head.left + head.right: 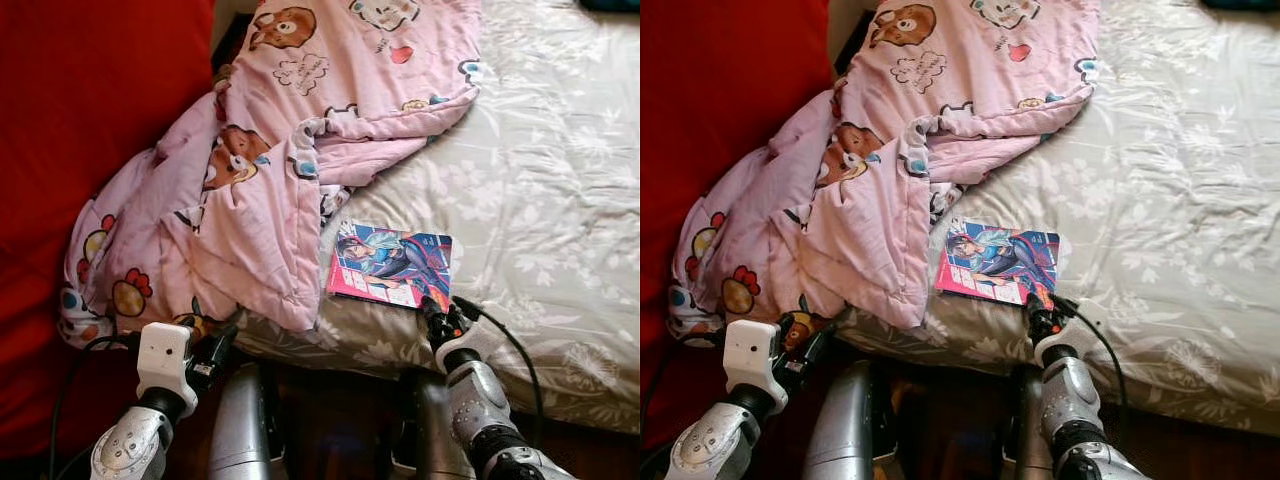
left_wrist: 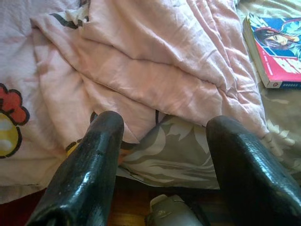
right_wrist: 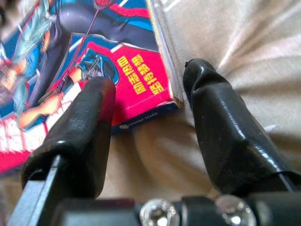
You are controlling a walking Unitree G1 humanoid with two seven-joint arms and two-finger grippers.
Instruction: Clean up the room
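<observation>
Where the bed (image 1: 560, 200) ends, comic book (image 1: 390, 266) corner between open right tool (image 3: 150, 108) fingers.

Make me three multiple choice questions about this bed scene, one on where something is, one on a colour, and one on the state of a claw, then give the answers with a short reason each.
1. Where does the comic book lie?
A. On the floor under the bed
B. On the grey floral bedsheet, beside the pink blanket
C. On top of the pink blanket

2. What is the main colour of the cartoon-print blanket?
A. Pink
B. Green
C. Navy

3. How is the right claw set?
A. Shut tight on the blanket
B. Hanging by the robot's side
C. Open, its fingers on either side of the comic book's near corner

Answers:
1. B, the book rests flat on the sheet near the bed's edge, next to the blanket's folded hem.
2. A, the fabric is pink with bears and other cartoon figures.
3. C, the right wrist view shows a gap between the two black fingers with the book's corner in it.
</observation>
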